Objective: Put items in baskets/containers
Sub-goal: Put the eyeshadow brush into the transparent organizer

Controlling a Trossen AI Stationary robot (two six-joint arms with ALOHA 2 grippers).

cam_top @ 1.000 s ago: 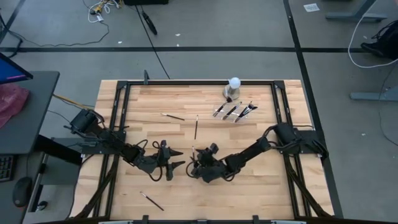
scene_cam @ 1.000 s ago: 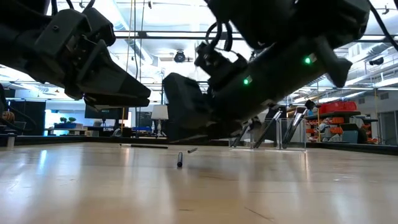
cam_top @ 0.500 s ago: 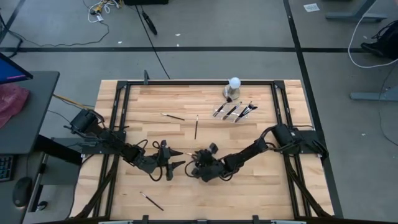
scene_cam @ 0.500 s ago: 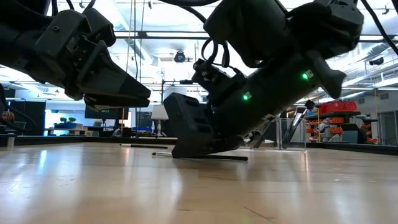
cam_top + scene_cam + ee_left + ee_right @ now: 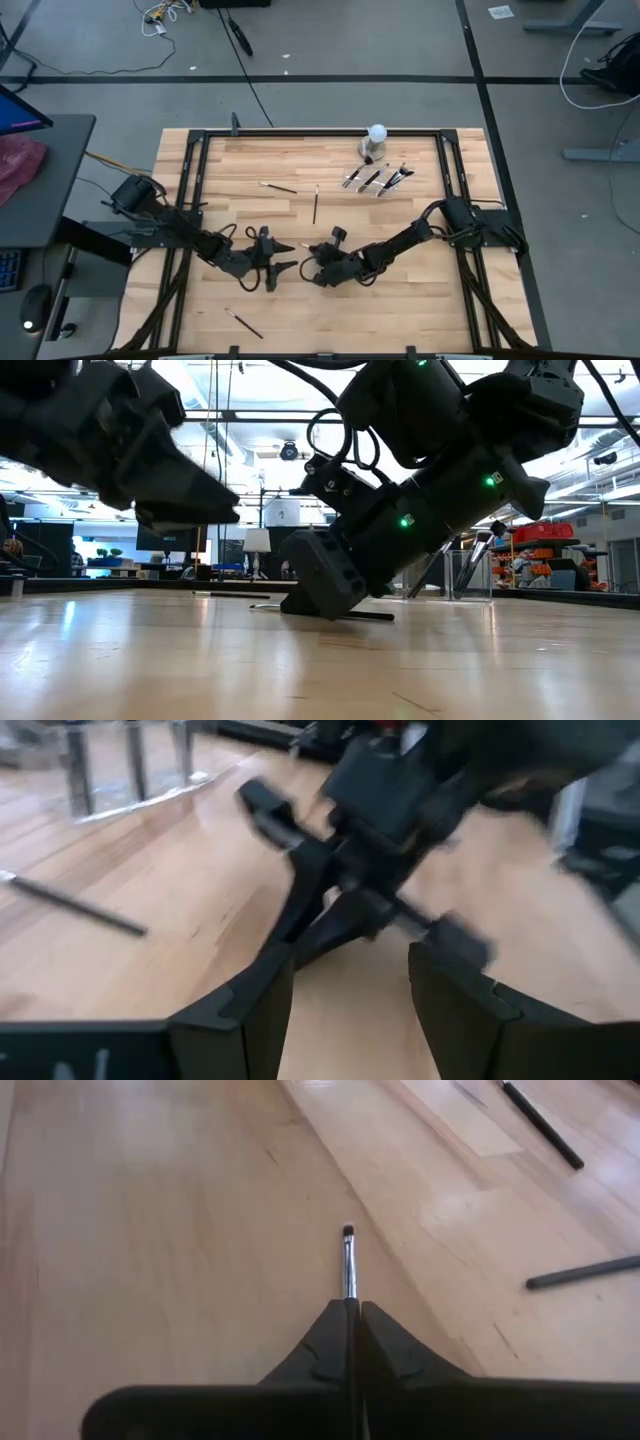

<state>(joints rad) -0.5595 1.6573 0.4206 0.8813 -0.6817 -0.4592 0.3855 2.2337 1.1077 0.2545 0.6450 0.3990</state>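
My right gripper [image 5: 316, 262] is down at the table's middle, shut on a thin makeup brush [image 5: 349, 1265] with a silver ferrule and a small dark tip [image 5: 348, 1232]. My left gripper [image 5: 288, 255] hovers open just left of it, facing it, with nothing between its fingers [image 5: 250, 1010]. Three more brushes lie flat on the wood: two [image 5: 278, 187] [image 5: 315, 203] toward the far side and one [image 5: 243, 322] near the front edge. The clear tray [image 5: 378, 180] at the far right holds several brushes. My right gripper pinches the brush's shaft [image 5: 349, 1292] between its two fingers, just behind the ferrule. The fingers slant down from the table's right side and lie along the brush, whose tip end sticks out ahead of them. In the low view the handle [image 5: 370, 616] lies on the table.
A white ball on a grey base [image 5: 377, 133] stands just behind the tray. A black frame [image 5: 300, 133] runs round the tabletop. Bare wood lies between the grippers and the tray.
My right gripper has sunk to the table, rolled its wrist and shut on the brush. The brush, which pointed toward the near edge, now lies crosswise on the wood under the fingers.
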